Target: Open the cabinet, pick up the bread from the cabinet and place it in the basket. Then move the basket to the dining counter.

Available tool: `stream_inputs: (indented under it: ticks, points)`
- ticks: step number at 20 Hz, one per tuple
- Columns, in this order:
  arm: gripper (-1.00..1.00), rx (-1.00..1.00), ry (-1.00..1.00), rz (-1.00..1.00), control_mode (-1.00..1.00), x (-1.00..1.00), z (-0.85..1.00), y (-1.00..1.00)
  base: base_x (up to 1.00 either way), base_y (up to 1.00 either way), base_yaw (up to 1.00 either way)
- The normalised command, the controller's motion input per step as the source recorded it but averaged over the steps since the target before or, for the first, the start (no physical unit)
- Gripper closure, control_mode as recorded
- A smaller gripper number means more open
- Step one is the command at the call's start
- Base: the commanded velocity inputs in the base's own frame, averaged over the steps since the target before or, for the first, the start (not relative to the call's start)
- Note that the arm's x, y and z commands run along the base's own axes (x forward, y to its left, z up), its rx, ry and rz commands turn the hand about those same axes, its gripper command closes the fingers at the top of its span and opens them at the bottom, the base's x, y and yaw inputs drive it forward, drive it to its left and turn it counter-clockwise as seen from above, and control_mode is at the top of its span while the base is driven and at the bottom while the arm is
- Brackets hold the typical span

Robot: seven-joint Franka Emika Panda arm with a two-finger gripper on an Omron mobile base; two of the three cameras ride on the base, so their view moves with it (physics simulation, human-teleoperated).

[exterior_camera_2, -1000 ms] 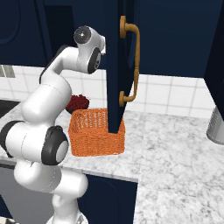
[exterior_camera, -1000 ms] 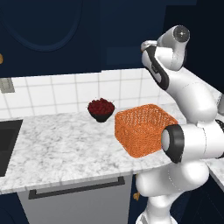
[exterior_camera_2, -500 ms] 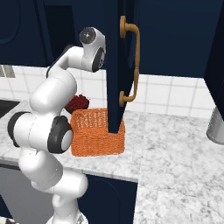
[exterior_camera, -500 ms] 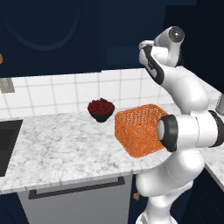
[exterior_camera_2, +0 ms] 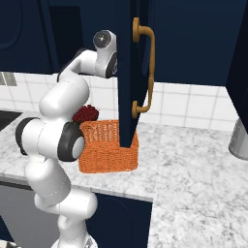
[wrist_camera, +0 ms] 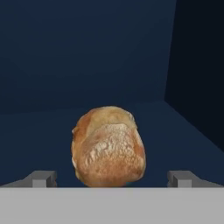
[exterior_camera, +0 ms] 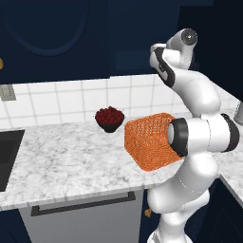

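Observation:
In the hand view, the bread (wrist_camera: 108,146), a tan-brown bun, lies on the dark shelf of the cabinet. It sits just ahead of my gripper (wrist_camera: 113,179), midway between the two fingertips (wrist_camera: 43,178), which stand open and clear of it. The navy cabinet door (exterior_camera_2: 127,72) with its brass handle (exterior_camera_2: 147,68) hangs open over the counter. The orange mesh basket (exterior_camera: 151,141) (exterior_camera_2: 109,145) stands on the marble worktop under the cabinet, with nothing in it. The dining counter is out of view.
A dark bowl of red berries (exterior_camera: 109,117) stands behind the basket near the tiled wall. The sink (exterior_camera: 7,156) is at the far left. A metal container (exterior_camera_2: 240,138) stands at the right. The open door's edge hangs just above the basket's right side.
The arm has swung its elbow and pushed the hand further up toward the cabinet. The basket, the bowl and the door have stayed put.

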Motion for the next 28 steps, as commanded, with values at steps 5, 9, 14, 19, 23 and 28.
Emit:
stream_inputs:
  ticks: [5,9,14,19,23,28]
  points:
    - [-1.00,0.00,0.00,0.00,-1.00,0.18,-0.06,0.00,0.00,0.00,0.00]
    - [-1.00,0.00,0.01,0.00,-1.00,0.23,-0.08,-0.01,0.00,0.00,0.00]
    - [-1.00,0.00,0.04,0.00,-1.00,0.30,-0.08,0.00,0.00,0.00,0.00]
    - [-1.00,0.00,0.00,0.00,-1.00,0.20,0.00,-0.01,0.00,0.00,0.00]
    - [-1.00,0.00,0.01,0.00,-1.00,0.26,-0.11,0.00,0.00,0.00,0.00]
    - [1.00,0.00,0.00,0.01,-1.00,0.05,-0.12,0.00,0.00,0.00,0.00]
